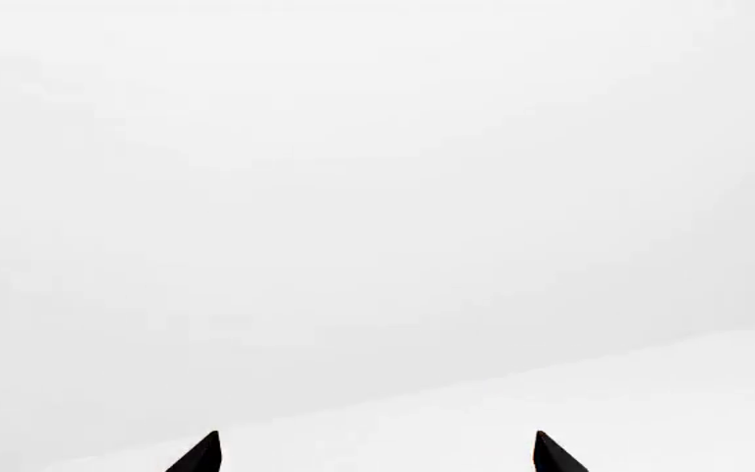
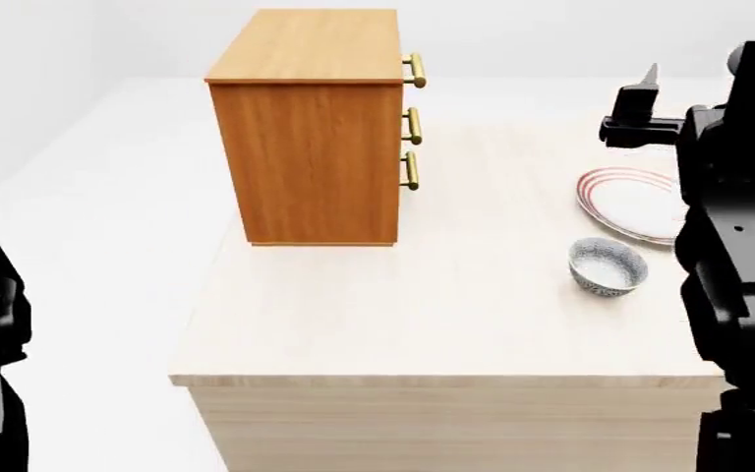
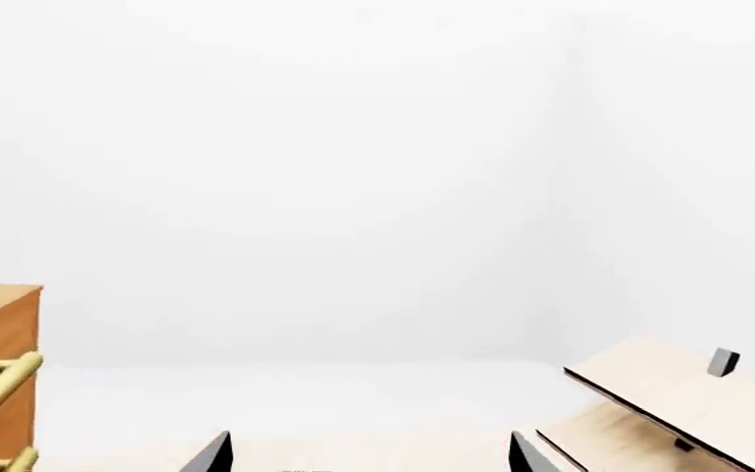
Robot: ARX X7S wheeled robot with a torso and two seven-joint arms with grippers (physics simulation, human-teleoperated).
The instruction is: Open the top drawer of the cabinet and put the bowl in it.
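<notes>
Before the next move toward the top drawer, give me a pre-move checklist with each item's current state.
1. Top drawer shut, handle reachable: ok.
2. Path to the cabinet front free: ok, bare tabletop there.
3. Bowl upright on the table, apart from the plate: ok.
4. Right gripper open, holding nothing: ok.
5. Left gripper open, holding nothing: ok.
6. Right gripper lined up with the handle: not ok, it sits raised over the plate.
</notes>
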